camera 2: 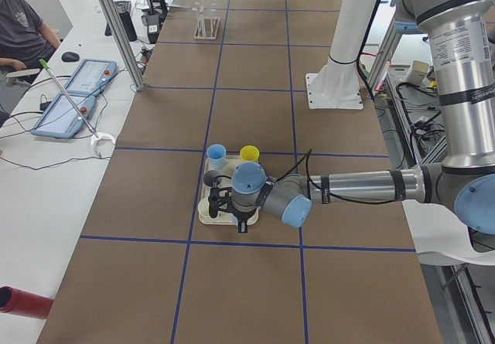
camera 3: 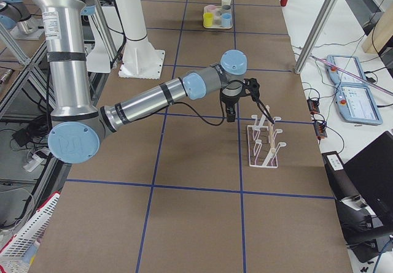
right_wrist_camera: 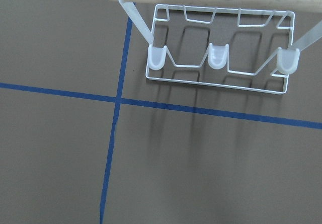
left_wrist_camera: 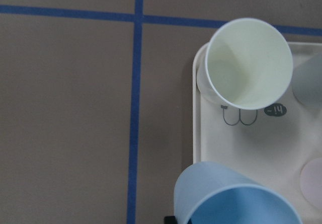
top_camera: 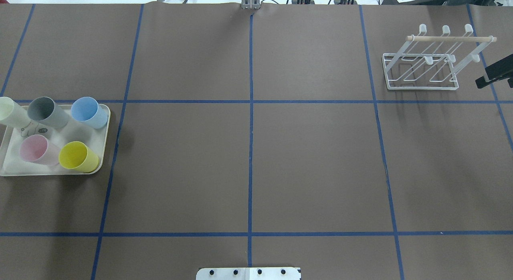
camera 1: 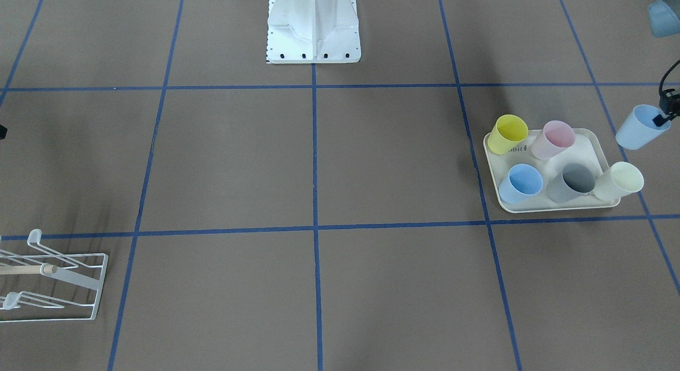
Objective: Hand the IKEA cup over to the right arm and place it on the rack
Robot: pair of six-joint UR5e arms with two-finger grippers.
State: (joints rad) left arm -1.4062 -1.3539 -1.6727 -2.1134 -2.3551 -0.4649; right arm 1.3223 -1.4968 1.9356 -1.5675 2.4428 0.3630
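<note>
Front view: I'm watching the left gripper (camera 1: 663, 117) pinching the blue cup (camera 1: 636, 127) by its rim, lifted just beside the tray (camera 1: 587, 148). The cup is hanging tilted, so I'm worrying that such a thin rim pinch lets it swivel or slip at the handover. Overhead: the rack (top_camera: 449, 38) is sitting well apart from the tray, and the right gripper (top_camera: 491, 75) is hanging by it; whether it's spread I cannot tell. Left wrist: the cup is hovering over the tray's edge, near a cream cup (left_wrist_camera: 249, 63) that a drop could topple. Right wrist: only the rack is showing, no fingers
</note>
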